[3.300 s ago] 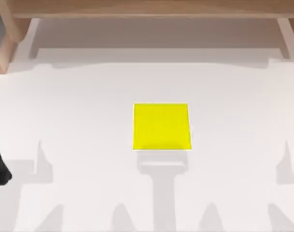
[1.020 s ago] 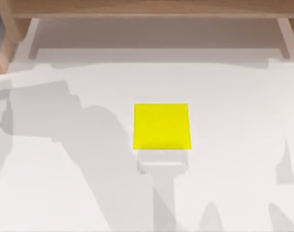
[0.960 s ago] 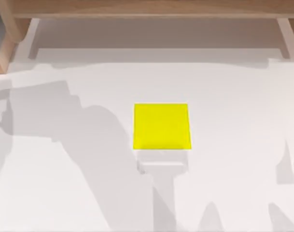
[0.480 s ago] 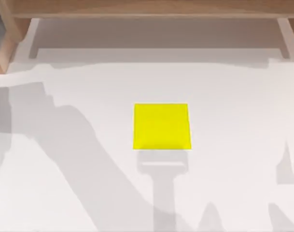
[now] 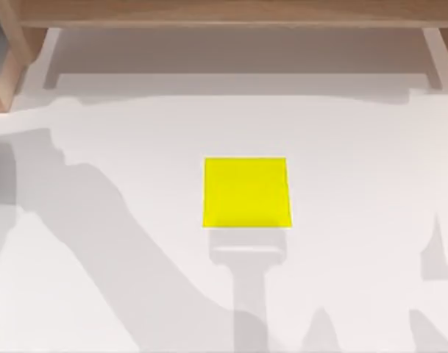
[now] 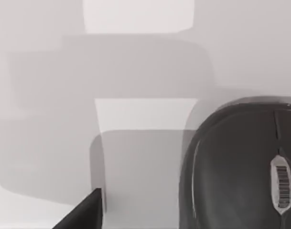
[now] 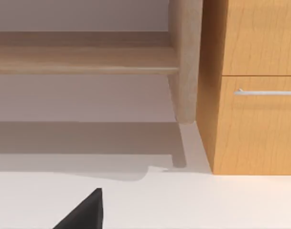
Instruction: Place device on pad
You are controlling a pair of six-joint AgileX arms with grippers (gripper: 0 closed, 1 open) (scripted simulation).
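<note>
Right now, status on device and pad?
Left gripper close above the device, no grasp seen. Pad bare mid-table. Right arm parked, facing wooden cabinet.

Pad (image 5: pixel 246 192) flat on the table (image 5: pixel 356 184), near the middle, well clear of the left and right edges, somewhat nearer the front edge than the back. At the back of the table, a wooden shelf (image 5: pixel 231 15) running across. In the left wrist view, mouse (image 6: pixel 241 167) resting on the table, beside one finger (image 6: pixel 83 212) of the left gripper, apart from it. In the right wrist view, drawer cabinet (image 7: pixel 253 86) standing just beside a wooden post (image 7: pixel 186 57), on the table.
</note>
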